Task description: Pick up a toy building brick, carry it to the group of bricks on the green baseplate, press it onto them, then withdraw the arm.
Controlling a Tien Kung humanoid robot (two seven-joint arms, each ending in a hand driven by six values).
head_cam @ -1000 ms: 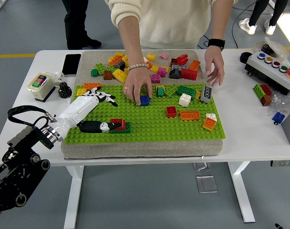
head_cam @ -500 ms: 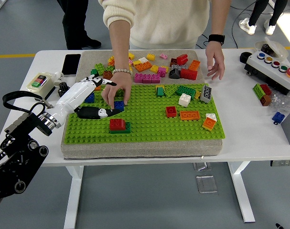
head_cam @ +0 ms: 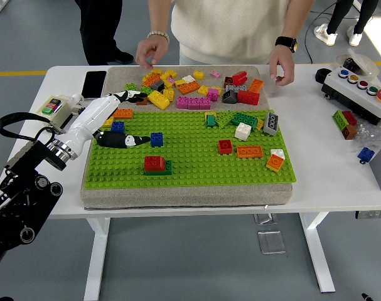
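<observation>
Black fingertips on your left hand [head_cam: 118, 119] are what you see first: the fingers are spread loosely and grip nothing. The thumb [head_cam: 124, 140] lies low over the green baseplate [head_cam: 196, 160], its tip just beside a small blue brick [head_cam: 156, 138] that sits on the studs; you cannot tell from this view whether they touch. The other fingers [head_cam: 130, 96] reach up toward the plate's far left corner, over the edge of the loose pile. Under the palm you can make out another blue brick [head_cam: 118, 126] and an orange brick [head_cam: 122, 113] near the plate's left edge.

Behind the hand, the white forearm shell runs down and left to the black arm at the picture's lower left. Your right arm does not show.

Out on the baseplate, the red brick [head_cam: 154, 163] sits pressed on a green one [head_cam: 166, 169] at the near left, apart from your hand. Further right stand a second red brick [head_cam: 225, 146], a flat orange brick [head_cam: 249, 151], a white brick [head_cam: 243, 131] and a grey brick [head_cam: 271, 123].

Beyond the plate, the loose pile of bricks [head_cam: 196, 88] covers the grey mat [head_cam: 184, 195]. At the far side, the person's one hand [head_cam: 152, 52] hangs over the pile's left end, and the other hand [head_cam: 282, 64] hangs by its right end; both hold nothing that you can see.
</observation>
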